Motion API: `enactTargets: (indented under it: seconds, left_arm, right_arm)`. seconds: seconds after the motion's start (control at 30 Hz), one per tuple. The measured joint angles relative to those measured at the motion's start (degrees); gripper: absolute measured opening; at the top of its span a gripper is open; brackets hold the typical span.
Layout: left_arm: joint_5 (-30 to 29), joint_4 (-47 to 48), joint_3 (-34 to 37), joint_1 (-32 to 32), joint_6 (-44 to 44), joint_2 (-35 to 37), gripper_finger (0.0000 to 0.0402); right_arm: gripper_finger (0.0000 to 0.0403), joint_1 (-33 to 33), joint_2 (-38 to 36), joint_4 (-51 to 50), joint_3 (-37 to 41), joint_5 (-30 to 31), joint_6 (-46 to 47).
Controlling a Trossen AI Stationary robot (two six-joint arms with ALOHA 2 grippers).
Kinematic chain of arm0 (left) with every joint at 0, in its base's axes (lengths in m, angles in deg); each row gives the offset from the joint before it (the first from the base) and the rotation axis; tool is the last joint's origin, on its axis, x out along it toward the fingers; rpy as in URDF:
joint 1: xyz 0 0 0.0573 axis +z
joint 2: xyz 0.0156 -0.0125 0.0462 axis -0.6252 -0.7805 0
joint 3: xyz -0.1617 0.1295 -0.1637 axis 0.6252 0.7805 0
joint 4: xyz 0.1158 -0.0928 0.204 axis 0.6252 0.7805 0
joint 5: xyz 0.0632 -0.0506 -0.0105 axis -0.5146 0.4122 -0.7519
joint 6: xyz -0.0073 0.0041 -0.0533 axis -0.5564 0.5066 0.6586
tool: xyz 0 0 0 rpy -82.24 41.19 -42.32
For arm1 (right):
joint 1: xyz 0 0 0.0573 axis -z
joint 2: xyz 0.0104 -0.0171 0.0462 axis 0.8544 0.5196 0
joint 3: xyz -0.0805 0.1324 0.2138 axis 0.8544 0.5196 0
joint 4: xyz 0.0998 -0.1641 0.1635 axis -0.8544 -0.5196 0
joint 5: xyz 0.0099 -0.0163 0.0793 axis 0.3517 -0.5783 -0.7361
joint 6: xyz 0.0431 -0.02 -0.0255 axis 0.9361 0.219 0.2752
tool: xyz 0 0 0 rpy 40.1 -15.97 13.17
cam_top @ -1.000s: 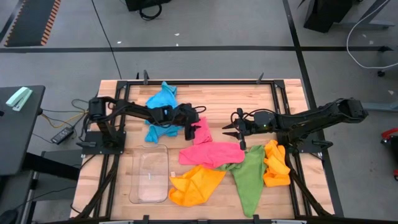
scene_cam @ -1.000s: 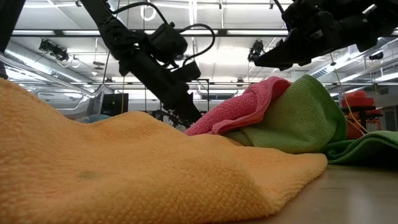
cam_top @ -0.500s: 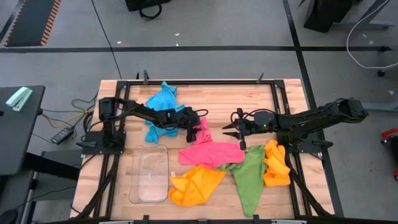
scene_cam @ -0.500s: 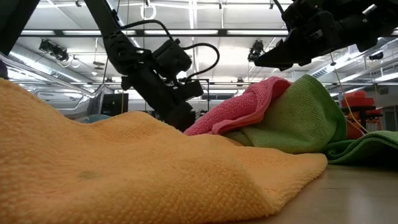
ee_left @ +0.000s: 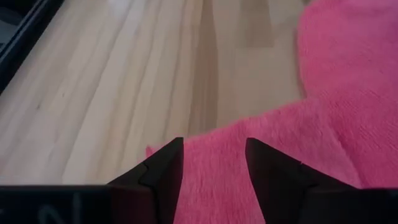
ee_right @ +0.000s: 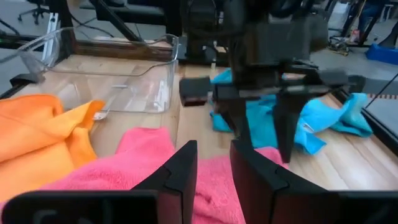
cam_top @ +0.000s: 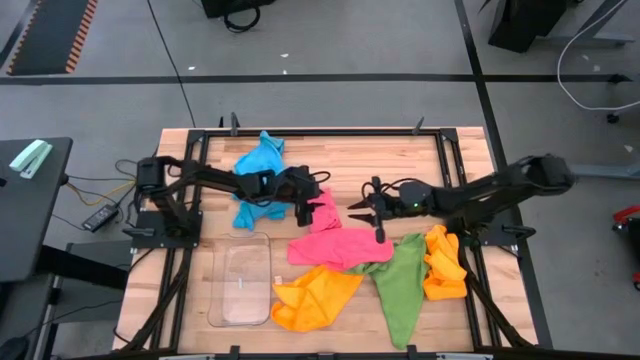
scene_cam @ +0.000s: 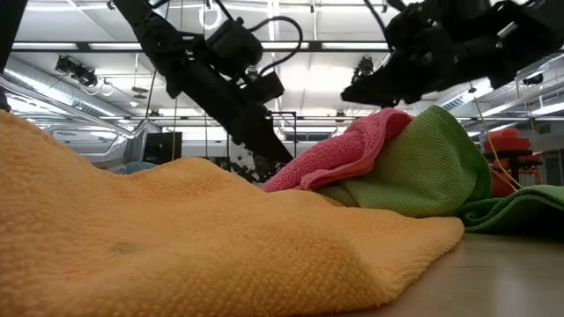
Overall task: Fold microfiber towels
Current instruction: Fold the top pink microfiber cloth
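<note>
We see a wooden table (cam_top: 340,160) on a grey floor (cam_top: 330,40), with ceiling lights showing in the low view. The pink towel (cam_top: 338,245) lies mid-table among blue (cam_top: 258,160), orange (cam_top: 312,298) and green (cam_top: 400,285) ones, beside a clear tray (cam_top: 240,282). Our left gripper (ee_left: 214,165) has its fingers apart, straddling pink cloth. Our right gripper (cam_top: 362,209) hovers over the pink towel, fingers slightly apart, holding nothing.

Probably a lab: grey floor (cam_top: 330,40) (ceiling strip lights (scene_cam: 291,46)).
</note>
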Motion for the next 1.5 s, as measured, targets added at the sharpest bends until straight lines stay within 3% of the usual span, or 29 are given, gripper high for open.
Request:
enactTargets:
  seconds: [0.1, 0.37, 0.63, 0.83, 1.0, 1.23, 1.5]
  left_arm:
    - [0.0, 1.4, 0.0, 0.5, -1.3, 1.1, 0.0175]
    - [0.0, 5.0, 0.1, 2.3, -1.5, 0.6, 0.0177]
    - [0.1, 4.4, 0.0, 2.3, -1.5, 0.6, 0.0170]
    - [0.0, 4.1, 0.0, 2.3, -1.1, 0.6, 0.0169]
    - [0.0, 3.5, 0.0, 2.3, 0.1, 0.6, 0.0169]
    - [0.0, 3.5, 0.0, 2.3, 2.0, -0.5, 0.0167]
    - [0.0, -2.4, 0.0, 2.3, 3.1, -5.5, 0.0157]
  right_arm:
    - [0.0106, 0.0, 6.4, 6.7, -0.6, 0.0, 0.6]
    - [0.0145, 0.4, 17.9, 6.6, -8.2, 0.0, 0.6]
    - [0.0223, 0.4, 22.2, 3.0, -14.0, 0.0, 0.6]
    - [0.0257, 1.0, 24.1, 2.3, -16.3, 0.0, 0.6]
    - [0.0262, 2.0, 26.9, 3.1, -16.9, -0.5, 0.6]
    - [0.0255, 3.1, 30.8, 6.1, -16.9, -9.1, 4.3]
    - [0.0248, 3.1, 32.4, 1.8, -16.9, -9.5, 8.6]
